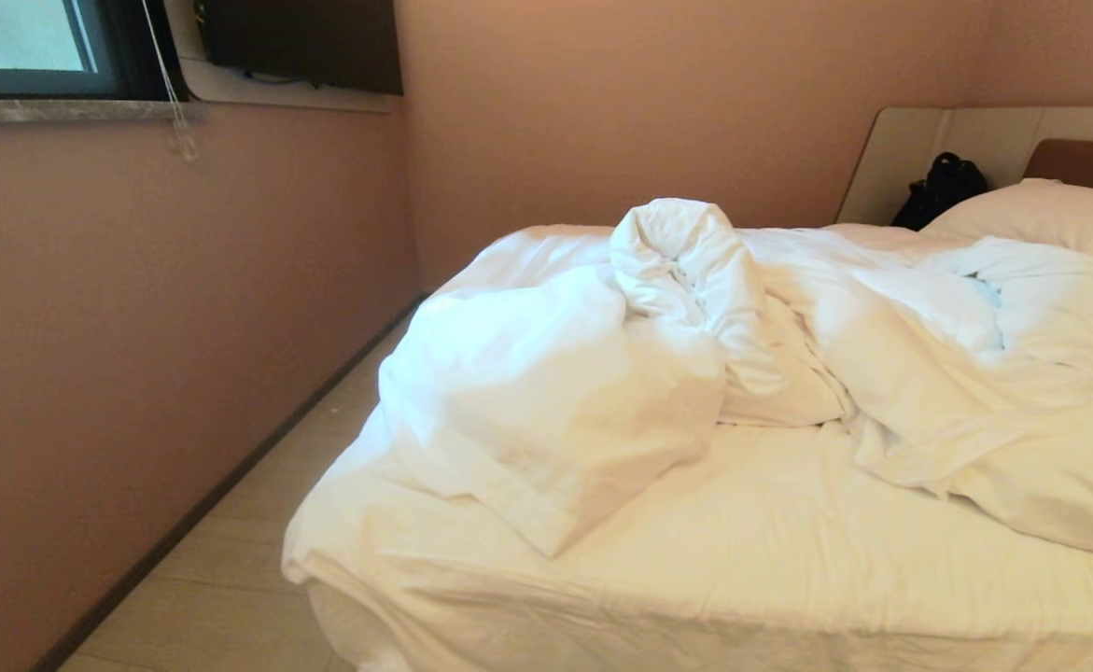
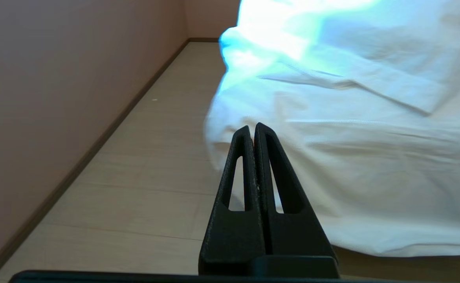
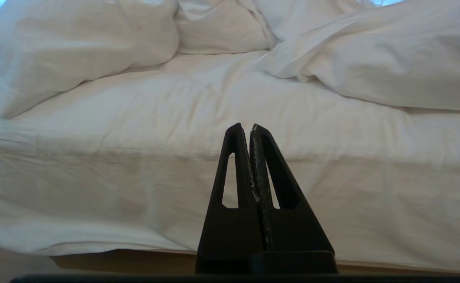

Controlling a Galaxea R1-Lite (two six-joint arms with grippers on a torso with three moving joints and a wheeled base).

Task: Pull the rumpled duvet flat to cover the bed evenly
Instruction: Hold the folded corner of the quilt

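A thick, puffy white duvet (image 1: 658, 373) in a creased cotton cover lies bunched across the middle and far part of a low double bed (image 1: 695, 560) with a white mattress sheet, one twisted fold rising in a peak near the centre and a heavy lobe slumping toward the bed's near left corner. The near strip of mattress sheet lies bare and wrinkled. At the far right, a plump white pillow (image 1: 1045, 219) rests against a brown headboard panel (image 1: 1087, 163) with a beige surround, and a black bag (image 1: 940, 189) sits just left of the pillow. A pinkish-tan wall (image 1: 182, 327) runs along the left side, with pale wood-look flooring (image 1: 229, 579) between it and the bed and a dark-framed window (image 1: 42, 56) above. Neither arm appears in the head view. The black left gripper (image 2: 252, 127), fingers pressed together and holding nothing, points at the bed's near left corner, where the sheet hangs over the floor. The black right gripper (image 3: 246, 127), likewise pressed together and empty, faces the near side of the mattress, apart from the duvet.
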